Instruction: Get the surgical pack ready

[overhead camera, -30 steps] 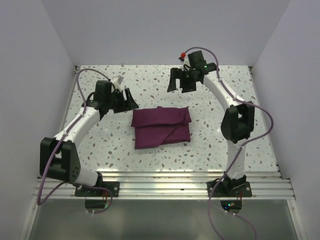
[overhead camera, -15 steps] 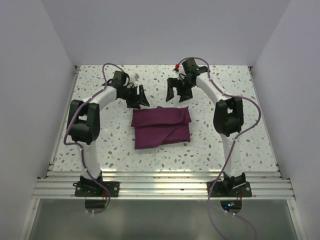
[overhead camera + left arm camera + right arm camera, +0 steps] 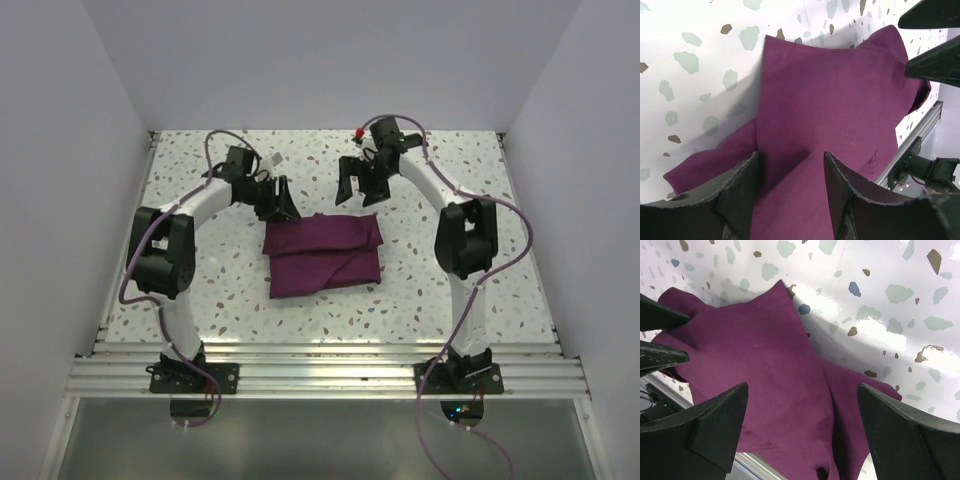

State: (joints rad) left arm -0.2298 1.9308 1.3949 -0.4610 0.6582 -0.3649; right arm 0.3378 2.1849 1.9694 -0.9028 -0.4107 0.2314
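The surgical pack (image 3: 322, 255), folded into a compact purple bundle, lies in the middle of the table (image 3: 430, 290), and at its far edge the left gripper (image 3: 277, 200) and right gripper (image 3: 358, 185) hover over one corner each, jaws spread and pinching nothing, placed, I'd guess, to take both corners together.
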